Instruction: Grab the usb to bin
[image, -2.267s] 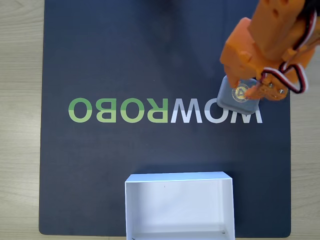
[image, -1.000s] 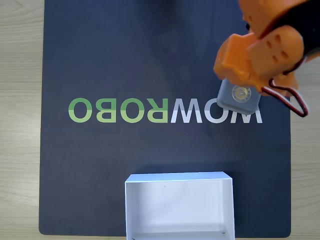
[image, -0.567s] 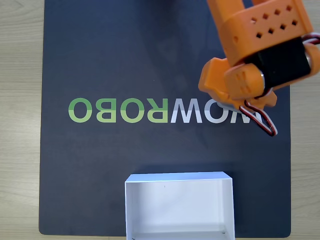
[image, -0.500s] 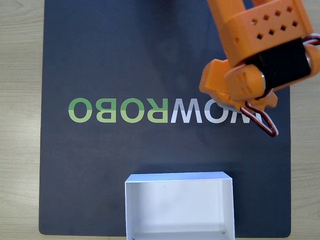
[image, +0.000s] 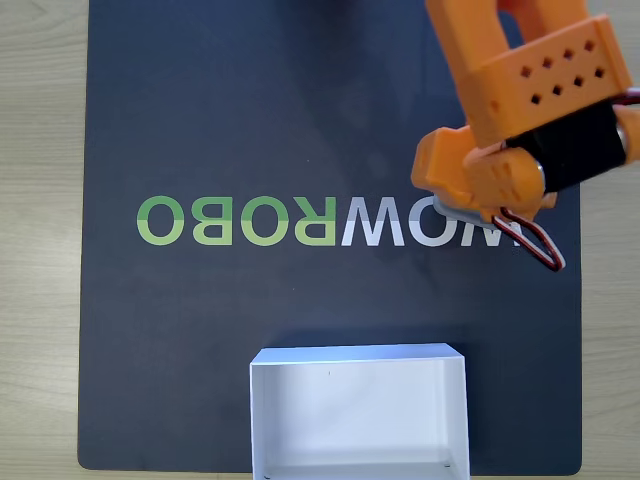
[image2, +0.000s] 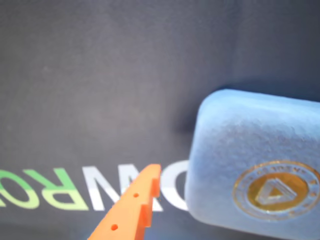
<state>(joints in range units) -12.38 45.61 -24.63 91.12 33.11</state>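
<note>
USB right under the gripper, beside one finger

The usb (image2: 255, 192) lies flat on the dark mat (image: 250, 120), emblem up, just right of the orange finger (image2: 132, 212) in the wrist view. In the fixed view the gripper (image: 480, 205) covers it almost fully; I cannot tell whether the jaws are spread. The bin (image: 358, 358) sits well apart toward the bottom edge.

In the fixed view the orange arm (image: 520, 110) covers nearly all of the small flat grey rounded-square usb (image: 462, 217). The white rectangular open-top bin (image: 358, 356) is cut off by the near edge. In the wrist view the usb (image2: 235, 165) runs off the right edge, blurred.
</note>
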